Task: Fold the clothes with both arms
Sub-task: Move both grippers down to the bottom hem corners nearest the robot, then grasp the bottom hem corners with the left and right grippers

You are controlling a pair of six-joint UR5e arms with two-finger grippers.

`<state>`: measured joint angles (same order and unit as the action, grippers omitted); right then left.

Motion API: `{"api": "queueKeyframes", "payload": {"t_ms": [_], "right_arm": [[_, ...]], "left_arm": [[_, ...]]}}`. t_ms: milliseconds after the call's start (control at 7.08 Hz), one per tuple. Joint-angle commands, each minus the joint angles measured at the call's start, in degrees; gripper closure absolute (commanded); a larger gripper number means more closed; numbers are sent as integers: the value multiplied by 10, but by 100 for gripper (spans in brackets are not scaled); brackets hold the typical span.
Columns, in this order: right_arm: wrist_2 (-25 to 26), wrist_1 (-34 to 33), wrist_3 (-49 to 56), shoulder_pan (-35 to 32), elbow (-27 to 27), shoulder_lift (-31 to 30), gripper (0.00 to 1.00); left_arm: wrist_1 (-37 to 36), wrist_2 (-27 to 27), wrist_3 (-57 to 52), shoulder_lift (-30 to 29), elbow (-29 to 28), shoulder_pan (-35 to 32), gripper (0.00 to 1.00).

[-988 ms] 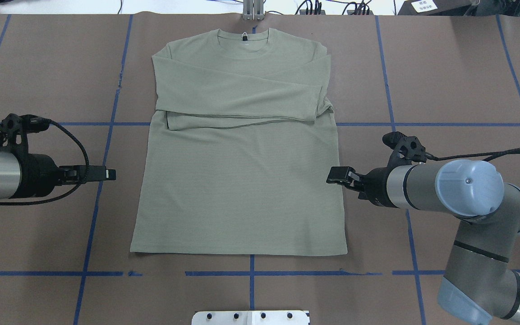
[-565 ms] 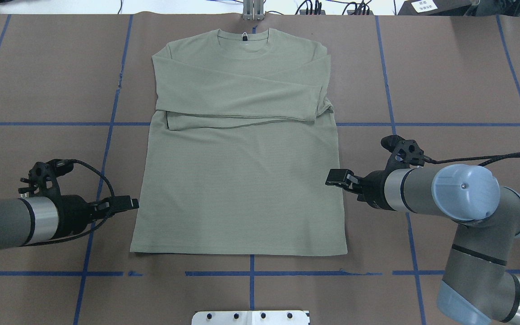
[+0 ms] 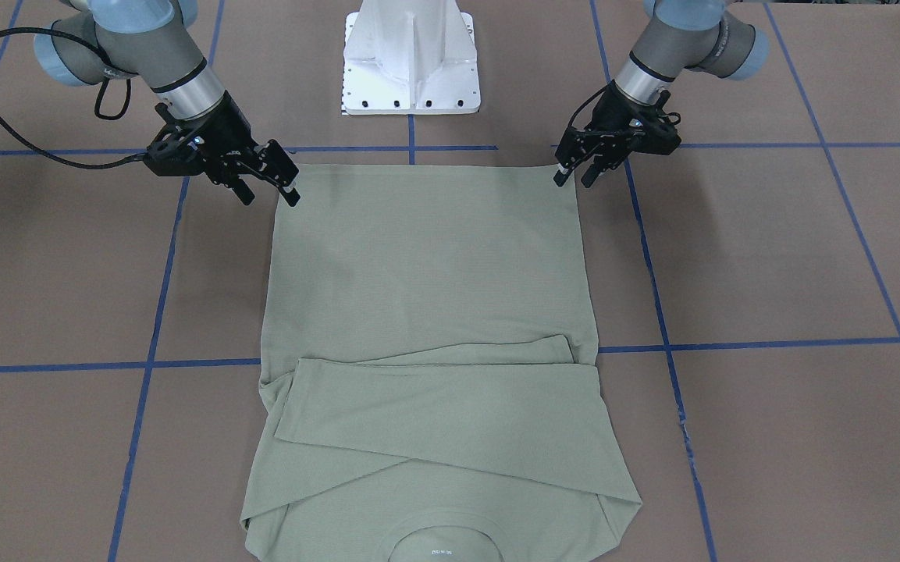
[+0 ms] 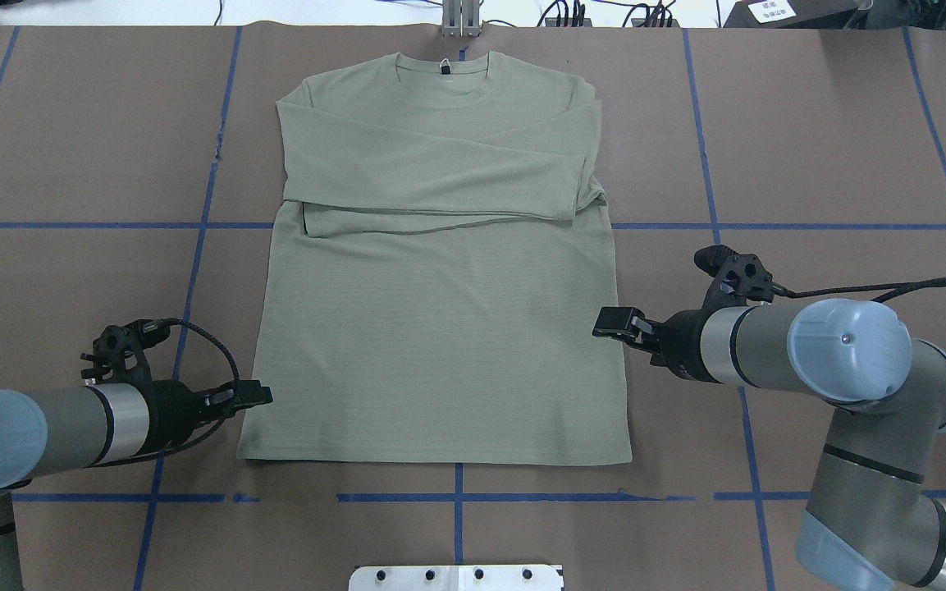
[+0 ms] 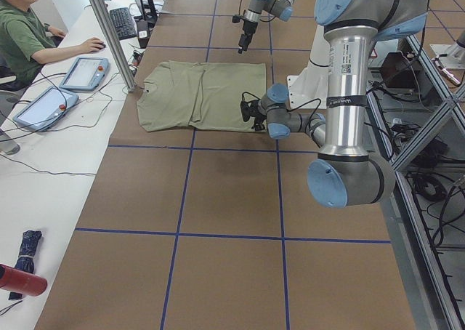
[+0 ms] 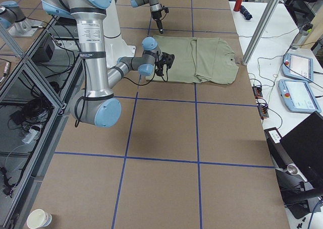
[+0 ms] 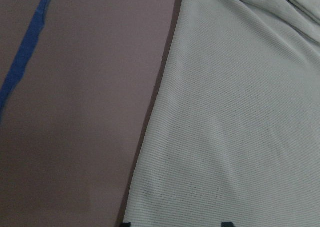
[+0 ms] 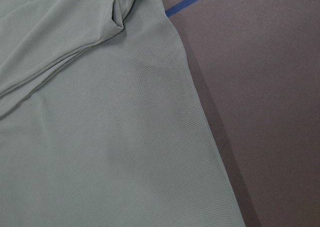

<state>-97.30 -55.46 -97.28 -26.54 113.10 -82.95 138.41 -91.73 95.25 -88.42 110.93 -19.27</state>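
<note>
Moved: left gripper (image 4: 259, 395) has advanced to the shirt (image 4: 440, 328) hem corner.
Left gripper: jaws apart, over the edge.
Right gripper (image 4: 606, 320): jaws apart, beside the opposite edge.

Collar print (image 3: 432, 553), seemingly illegible

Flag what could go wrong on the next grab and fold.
1. Uneven grip: in the overhead view the right gripper sits farther up the shirt's side edge from the hem than the left gripper; closing there would likely skew the fold.
2. The folded sleeves lie loose across the chest, bunched at one edge; lifting could drag them.
3. The shirt lies flat on the table; a pinch may catch one layer only.
</note>
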Motion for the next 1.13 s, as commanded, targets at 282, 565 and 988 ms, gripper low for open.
{"api": "queueKeyframes", "payload": {"t_ms": [282,565,988], "right_arm": [[0,0,0,0,1,0,0],[0,0,0,0,1,0,0],[0,0,0,0,2,-1,0]], "left_arm": [[-2,-1,0,5,-1,27,32],[-2,-1,0,11,-2,34,32],[-3,-1,0,11,-4,36,32]]}}
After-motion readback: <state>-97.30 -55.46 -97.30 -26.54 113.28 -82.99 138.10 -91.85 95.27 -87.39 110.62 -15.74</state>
